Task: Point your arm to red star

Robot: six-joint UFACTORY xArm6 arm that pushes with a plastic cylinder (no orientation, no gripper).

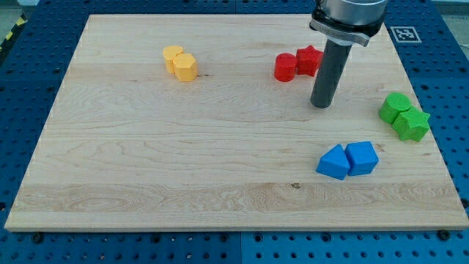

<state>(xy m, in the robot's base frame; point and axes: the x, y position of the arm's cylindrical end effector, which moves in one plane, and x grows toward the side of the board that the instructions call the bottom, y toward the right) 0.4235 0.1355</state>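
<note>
The red star (310, 60) lies near the view's top, right of centre, touching a red cylinder (285, 67) on its left. My tip (321, 105) rests on the wooden board just below and slightly right of the red star, a short gap apart from it. The rod rises to the arm's grey housing at the view's top.
Two yellow blocks (180, 64) sit together at the upper left. Two green blocks (404, 116), one a star, lie at the right edge. Two blue blocks (348, 160) lie at the lower right, below my tip. The wooden board (146, 161) sits on a blue pegboard.
</note>
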